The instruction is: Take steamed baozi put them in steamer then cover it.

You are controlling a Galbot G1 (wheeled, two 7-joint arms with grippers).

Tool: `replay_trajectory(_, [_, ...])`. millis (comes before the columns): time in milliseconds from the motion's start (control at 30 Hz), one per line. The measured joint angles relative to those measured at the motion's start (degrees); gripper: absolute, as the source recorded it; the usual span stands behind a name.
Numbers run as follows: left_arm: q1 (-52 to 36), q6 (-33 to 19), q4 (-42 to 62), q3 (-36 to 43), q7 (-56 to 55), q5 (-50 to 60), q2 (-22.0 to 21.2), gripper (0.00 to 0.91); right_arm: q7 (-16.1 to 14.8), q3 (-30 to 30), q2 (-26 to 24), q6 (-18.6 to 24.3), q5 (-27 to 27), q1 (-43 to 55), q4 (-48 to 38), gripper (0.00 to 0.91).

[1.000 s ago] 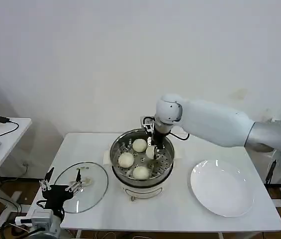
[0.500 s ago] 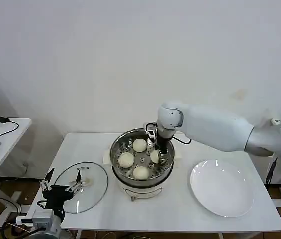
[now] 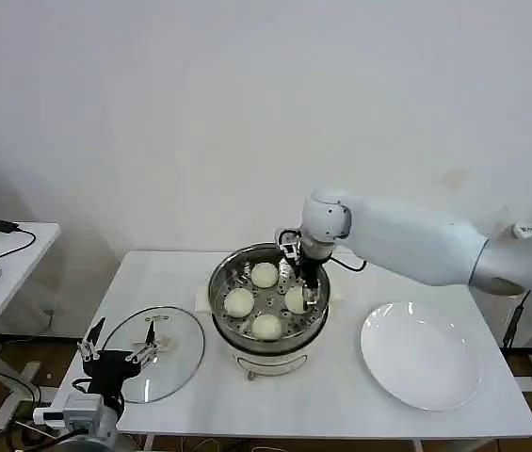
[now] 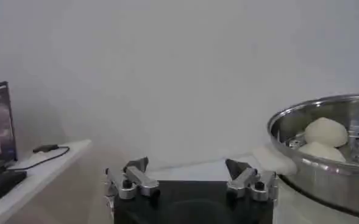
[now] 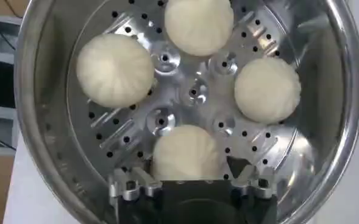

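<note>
Broadly, the white table [image 3: 341, 414] carries everything, and the right arm [image 3: 407, 240] stretches across it from the robot's right, bent down at the wrist so that the right gripper [image 3: 304, 283] hangs inside the steamer [image 3: 225, 325]. That steel pot sits at the table's middle, with a flat white plate [image 3: 422, 356] to its right and a clear glass lid [image 3: 155, 354] lying flat to its left, apart from the pot. All four steamed baozi [image 3: 265, 275] rest on the perforated tray, spaced around its centre.

From the right wrist camera the tray's holes and the buns' pleated tops are plain – and so is the claw: its two fingers [image 5: 127, 184] stand wide on either side of the nearest bun [image 5: 187, 156], gripping nothing.

The left gripper [image 3: 115, 351] is parked high above the table's near left corner, beside the lid. Its own camera looks level across the table and shows its fingers [image 4: 133, 179] spread wide and empty – with the steamer's rim and two buns [image 4: 325, 131] beyond.
</note>
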Motion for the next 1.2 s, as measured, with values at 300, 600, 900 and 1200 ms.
replay_trajectory(300, [-0.80,-0.18,0.50,-0.12,0.37,-0.27,0.23,0.907,1.77,7.57,-6.59,0.32,4.47,4.16,4.79,0.907])
replay_trajectory(600, [-1.27,-2.40,1.77,0.76,0.53,-1.33,1.06,0.907,14.04,26.09,-15.80,5.01,10.36,-3.32,11.48,0.907])
replay_trajectory(900, [-0.19,-4.63,3.33,0.79,0.62,-1.50,1.94,0.907,30.25,57.09,-23.23,10.57,15.05,-29.18,24.08,0.907])
replay_trajectory(1200, [0.91,-6.56,4.44,0.96,0.36,-0.74,1.31,0.907,40.76,90.90,-15.27,18.85,15.31,-63.52,36.22,0.907])
